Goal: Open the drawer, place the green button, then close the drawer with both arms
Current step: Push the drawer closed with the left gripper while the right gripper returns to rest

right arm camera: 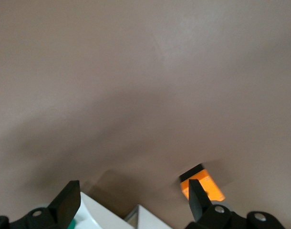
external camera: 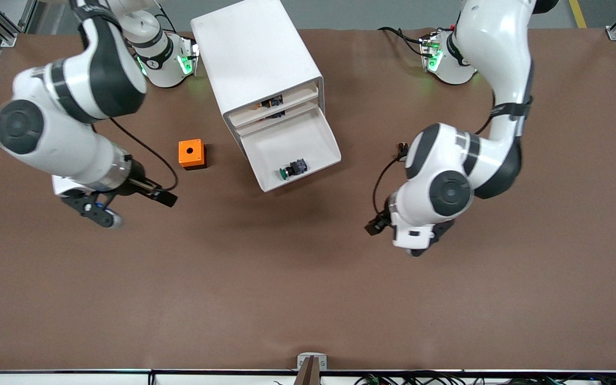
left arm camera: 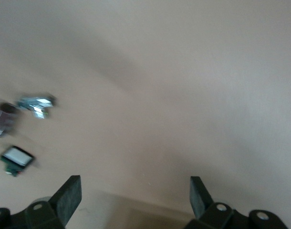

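left tool (left arm camera: 131, 200) agape, right tool (right arm camera: 131, 200) agape

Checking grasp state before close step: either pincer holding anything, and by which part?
Nothing held. Left pincer and right pincer are both open and empty over bare table; the button lies in the open drawer.

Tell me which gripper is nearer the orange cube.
Right. The right gripper hangs open over bare table beside the orange cube. The left gripper, also open, is over the left arm's end, past the open drawer.
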Controlling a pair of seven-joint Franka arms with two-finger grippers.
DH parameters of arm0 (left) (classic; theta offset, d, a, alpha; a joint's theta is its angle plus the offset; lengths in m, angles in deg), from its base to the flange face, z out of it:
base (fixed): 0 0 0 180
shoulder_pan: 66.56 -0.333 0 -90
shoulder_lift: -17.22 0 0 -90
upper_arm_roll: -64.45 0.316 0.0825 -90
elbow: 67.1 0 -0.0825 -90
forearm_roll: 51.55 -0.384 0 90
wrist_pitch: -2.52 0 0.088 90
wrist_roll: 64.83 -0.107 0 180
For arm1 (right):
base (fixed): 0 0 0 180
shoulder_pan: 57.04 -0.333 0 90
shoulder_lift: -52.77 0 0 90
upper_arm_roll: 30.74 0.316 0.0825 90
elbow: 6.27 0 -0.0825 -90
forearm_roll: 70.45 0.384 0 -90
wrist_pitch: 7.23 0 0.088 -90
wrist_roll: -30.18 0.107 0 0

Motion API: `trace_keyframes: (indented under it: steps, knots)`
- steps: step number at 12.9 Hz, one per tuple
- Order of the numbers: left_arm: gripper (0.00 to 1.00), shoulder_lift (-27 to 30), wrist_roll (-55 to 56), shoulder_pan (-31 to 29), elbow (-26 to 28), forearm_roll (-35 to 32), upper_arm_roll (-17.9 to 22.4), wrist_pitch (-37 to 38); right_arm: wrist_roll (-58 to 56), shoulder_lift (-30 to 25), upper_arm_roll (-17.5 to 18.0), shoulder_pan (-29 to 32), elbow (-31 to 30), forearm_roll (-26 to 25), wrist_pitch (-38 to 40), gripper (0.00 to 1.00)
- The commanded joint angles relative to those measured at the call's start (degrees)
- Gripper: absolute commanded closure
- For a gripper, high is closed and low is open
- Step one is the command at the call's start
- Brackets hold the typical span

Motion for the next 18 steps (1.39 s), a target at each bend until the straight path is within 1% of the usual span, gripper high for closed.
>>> trace_keyframes:
  steps: [1,3,4,5,7,9,12,14,16,18]
  knots:
    - [0.0,-2.53,-1.9,4.52,-0.34,-3.18,-1.8,-4.21,-8.68,-3.57,1.11,4.6,-1.56,-0.23,0.9,0.0]
    - [0.0,-4.11,-1.73,8.14,0.01,-2.75,-1.8,-5.72,-17.1,-4.89,1.11,8.38,-1.56,-0.23,1.34,0.0]
    - [0.0,-4.82,-1.29,8.41,0.01,-2.58,-2.06,-5.73,-20.97,-5.59,1.2,10.31,-1.56,-0.23,1.87,0.0]
    - [0.0,-5.26,-1.81,9.64,0.53,-2.66,-2.76,-5.73,-23.54,-6.47,1.2,11.46,-1.56,-0.32,2.39,0.0]
    - [0.0,-7.45,-2.42,10.79,0.54,-3.1,-2.85,-5.9,-27.41,-8.4,1.11,12.69,-1.56,-0.58,4.06,0.0]
    - [0.0,-9.04,-5.31,12.02,0.54,-3.1,-2.85,-9.75,-29.97,-10.68,1.28,12.96,-1.48,-4.25,5.64,0.0]
    - [0.0,-9.83,-4.28,15.26,0.71,-2.49,-2.94,-10.65,-30.24,-14.11,1.28,12.88,-1.47,-4.8,7.49,0.0]
    - [0.0,-9.92,-3.84,17.2,0.72,-2.22,-3.12,-10.65,-33.91,-15.87,1.28,12.88,-2.0,-5.5,8.11,0.0]
    - [0.0,-10.18,-2.17,18.61,0.8,-2.22,-4.6,-10.65,-34.2,-17.63,1.28,12.7,-3.66,-5.59,8.02,0.0]
    - [0.0,-10.19,-0.42,18.53,0.8,-2.05,-7.32,-10.65,-34.2,-17.82,1.46,12.61,-3.94,-5.94,7.94,0.0]
